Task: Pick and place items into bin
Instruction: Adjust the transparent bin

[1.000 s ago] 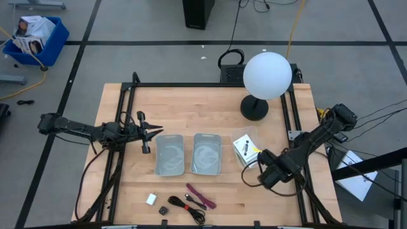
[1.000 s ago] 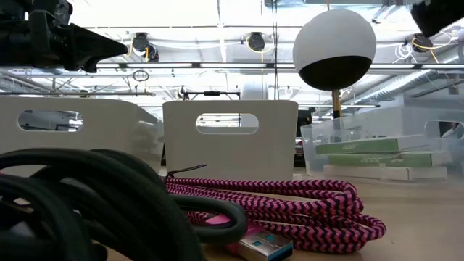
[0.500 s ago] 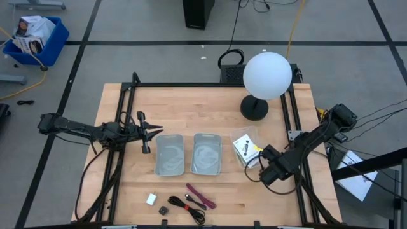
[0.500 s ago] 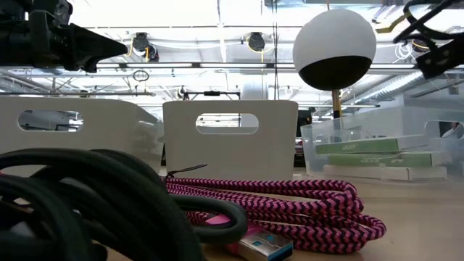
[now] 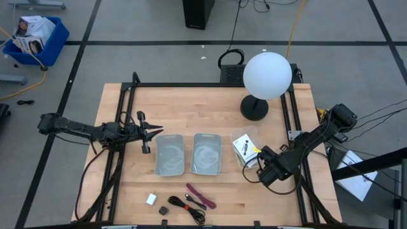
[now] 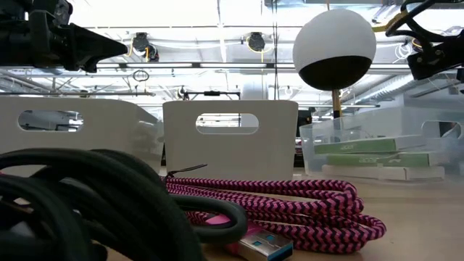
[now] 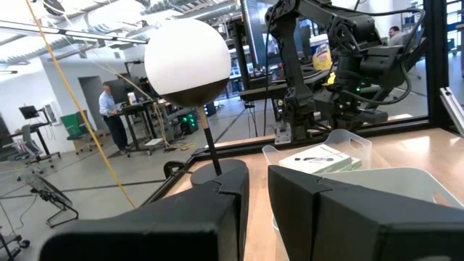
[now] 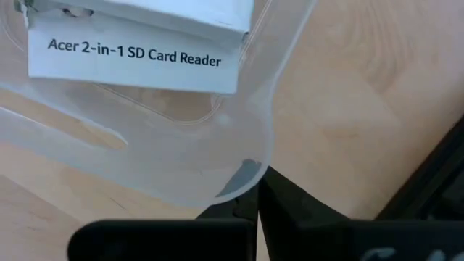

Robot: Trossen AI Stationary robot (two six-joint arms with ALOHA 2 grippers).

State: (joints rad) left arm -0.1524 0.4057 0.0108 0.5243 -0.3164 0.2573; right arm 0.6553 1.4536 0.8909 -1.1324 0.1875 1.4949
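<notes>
Just at the clear tub (image 5: 244, 150) on the right side of the desk (image 5: 191, 108), the right tool (image 5: 259, 160) sits at the tub's 5 o'clock corner with its fingers fully closed and nothing between them. From its wrist, the tub's rounded rim (image 8: 246, 156) lies directly ahead of the closed fingertips (image 8: 250, 199), and a white box (image 8: 138, 47) printed "Acer 2-in-1 SD Card Reader" rests inside the tub. Whether the tips touch the rim cannot be told.

Across the desk, the left tool (image 5: 151, 130) hovers at 10 o'clock of the left tray (image 5: 169, 154), its fingers (image 7: 217, 210) parted by a narrow gap and holding nothing.

Two grey trays stand side by side mid-desk, the right tray (image 5: 206, 153) just at 9 o'clock of the tub.

Loose items lie along the near edge, well apart from both tools, at about 7 o'clock from the right tool: a white block (image 5: 151, 199), a tiny black piece (image 5: 163, 209), a black cable (image 5: 186, 206) and a red strap (image 5: 200, 196). At desk level the strap (image 6: 290, 206) shows braided pink and black, in front of the trays.

A globe lamp (image 5: 267, 76) stands at 12 o'clock of the tub.
</notes>
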